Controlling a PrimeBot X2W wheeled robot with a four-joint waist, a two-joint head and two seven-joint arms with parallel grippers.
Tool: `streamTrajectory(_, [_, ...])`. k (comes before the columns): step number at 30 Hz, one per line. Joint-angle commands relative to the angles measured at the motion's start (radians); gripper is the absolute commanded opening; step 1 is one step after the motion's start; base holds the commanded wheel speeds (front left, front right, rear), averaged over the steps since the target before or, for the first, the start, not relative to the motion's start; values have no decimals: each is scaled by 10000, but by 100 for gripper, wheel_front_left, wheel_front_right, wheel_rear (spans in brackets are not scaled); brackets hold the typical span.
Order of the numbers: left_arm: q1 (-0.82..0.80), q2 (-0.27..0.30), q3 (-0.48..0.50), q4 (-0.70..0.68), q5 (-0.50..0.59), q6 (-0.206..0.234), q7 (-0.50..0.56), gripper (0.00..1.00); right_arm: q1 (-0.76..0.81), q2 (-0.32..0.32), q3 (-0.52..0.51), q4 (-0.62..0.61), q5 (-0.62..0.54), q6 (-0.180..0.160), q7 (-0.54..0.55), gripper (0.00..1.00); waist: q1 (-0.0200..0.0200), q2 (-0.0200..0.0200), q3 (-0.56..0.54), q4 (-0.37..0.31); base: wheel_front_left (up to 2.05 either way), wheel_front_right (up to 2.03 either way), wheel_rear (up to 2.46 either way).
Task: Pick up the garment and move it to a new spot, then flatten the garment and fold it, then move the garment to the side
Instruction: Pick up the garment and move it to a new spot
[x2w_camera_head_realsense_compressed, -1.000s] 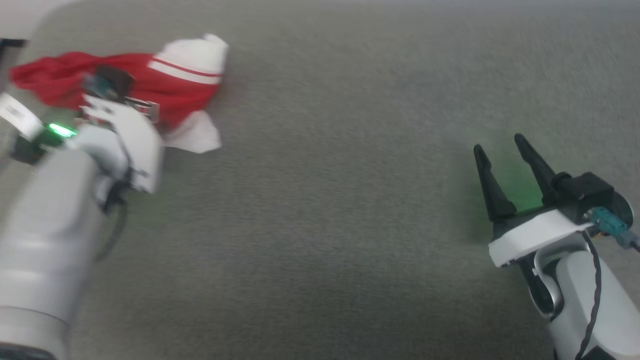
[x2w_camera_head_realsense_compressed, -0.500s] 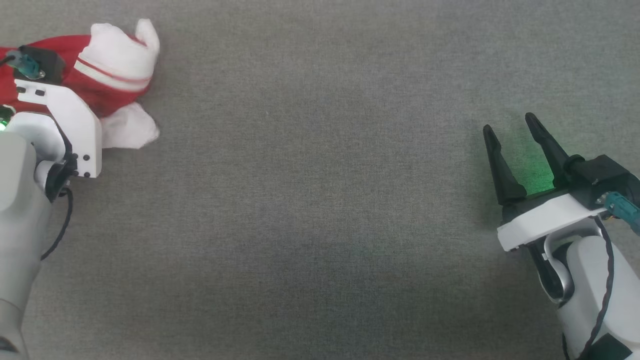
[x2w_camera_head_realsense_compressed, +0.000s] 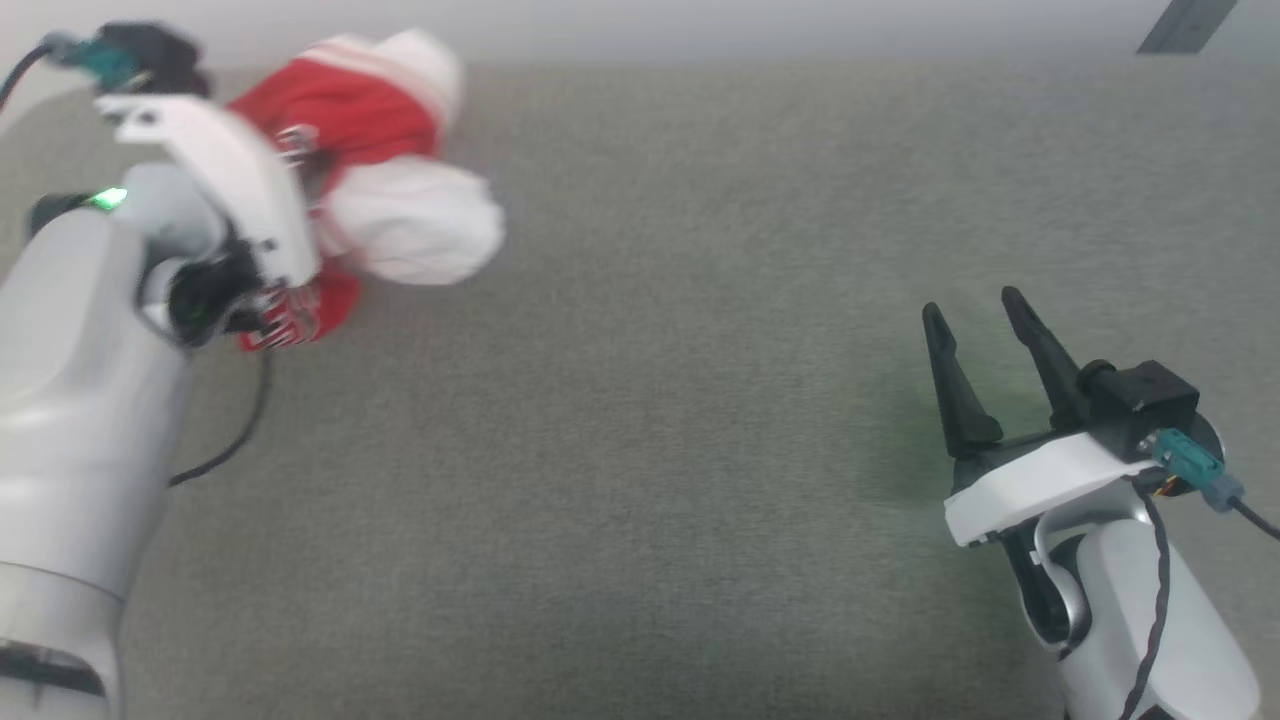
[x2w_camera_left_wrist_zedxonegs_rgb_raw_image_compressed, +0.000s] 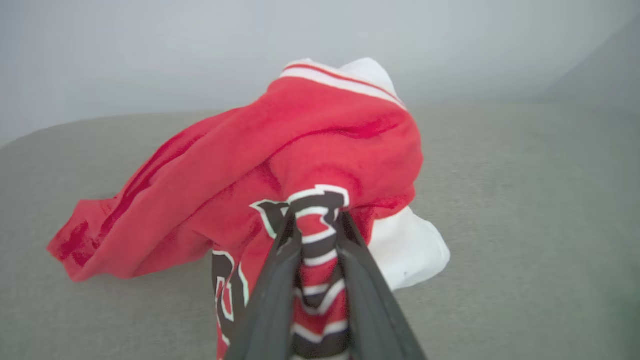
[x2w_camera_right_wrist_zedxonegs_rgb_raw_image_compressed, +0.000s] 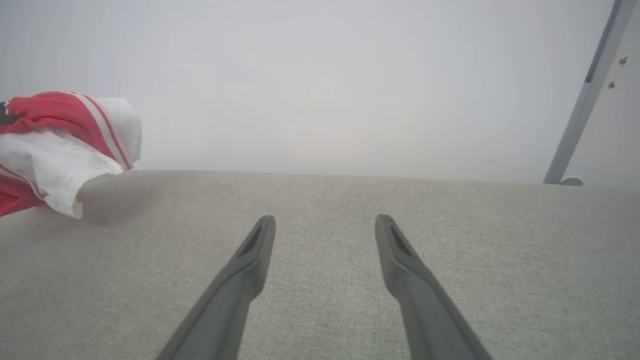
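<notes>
Nearest, the right gripper (x2w_camera_head_realsense_compressed: 971, 305) is seen low at the right. Its two dark fingers are spread wide with nothing between them, and it is held over the grey cloth-covered surface (x2w_camera_head_realsense_compressed: 650, 420). Farther off, at the far left of that surface and close to its back edge, the garment (x2w_camera_left_wrist_zedxonegs_rgb_raw_image_compressed: 310, 135) is found bunched in a red heap, one white sleeve (x2w_camera_head_realsense_compressed: 415, 225) bulging toward the middle. The left gripper (x2w_camera_left_wrist_zedxonegs_rgb_raw_image_compressed: 315, 220) is clamped on a fold of it that bears black, white-outlined lettering. Beyond, a pale wall (x2w_camera_right_wrist_zedxonegs_rgb_raw_image_compressed: 320, 75) is seen, with a grey bar (x2w_camera_right_wrist_zedxonegs_rgb_raw_image_compressed: 582, 100) at the right.
</notes>
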Motion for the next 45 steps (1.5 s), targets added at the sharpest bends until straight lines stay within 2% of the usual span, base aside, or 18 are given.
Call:
streamTrajectory(1, [-117,-96,-83,-226,-139,-10,118,0,116,54,-61,4,-20,1,-31,100,0,0,-206,-162,0,0,0])
streamTrajectory(8, [293,-718,-839,-2649,-1450,-11,1562,0,281,457,-407,-101,59,1,-31,100,0,0,-133,-1019,0,0,0])
streamTrajectory(13, [284,-1555,-1622,-3168,-1331,99,2333,0,158,574,-741,-242,201,1,-31,100,0,0,335,-1922,0,0,0])
streamTrajectory(18, [-164,-2201,-2258,-2375,-967,221,2671,0,-91,765,-1034,-404,396,1,-31,100,0,0,933,-2957,0,0,0])
streamTrajectory(22, [-595,-2563,-2544,-1229,-655,226,2594,0,-213,898,-1158,-398,571,1,-31,100,0,0,1349,-3707,0,0,0])
streamTrajectory(27, [-1045,-2424,-3204,198,-159,89,2812,0,-280,1000,-1120,-325,793,1,-31,100,0,0,1724,-4345,0,0,0])
streamTrajectory(32, [-960,-2149,-4034,1053,77,40,3200,0,-231,1027,-1071,-328,972,1,-31,100,0,0,1835,-4550,0,0,0])
streamTrajectory(33, [-919,-2111,-4240,1062,63,34,3273,10,-217,1029,-1058,-326,1015,1,-31,100,0,0,1833,-4537,0,0,0])
streamTrajectory(35, [-884,-2021,-4596,902,-65,28,3285,45,-230,1030,-1024,-314,1044,1,-31,100,0,0,1790,-4440,0,0,0])
streamTrajectory(36, [-915,-1935,-4745,794,-112,31,3169,95,-242,1025,-1027,-319,1003,1,-31,100,0,0,1744,-4368,0,0,0])
streamTrajectory(37, [-941,-1868,-4848,663,-161,30,3031,100,-249,1018,-1034,-331,935,1,-31,100,0,0,1680,-4277,0,0,0])
streamTrajectory(42, [-1182,-1645,-5210,31,-445,27,2200,100,-210,1012,-1033,-337,637,1,-31,100,0,0,1251,-3798,0,0,0])
streamTrajectory(45, [-1203,-1650,-5143,-574,-1019,10,1060,100,-7,892,-1026,-291,278,1,-31,100,0,0,626,-3139,0,0,0])
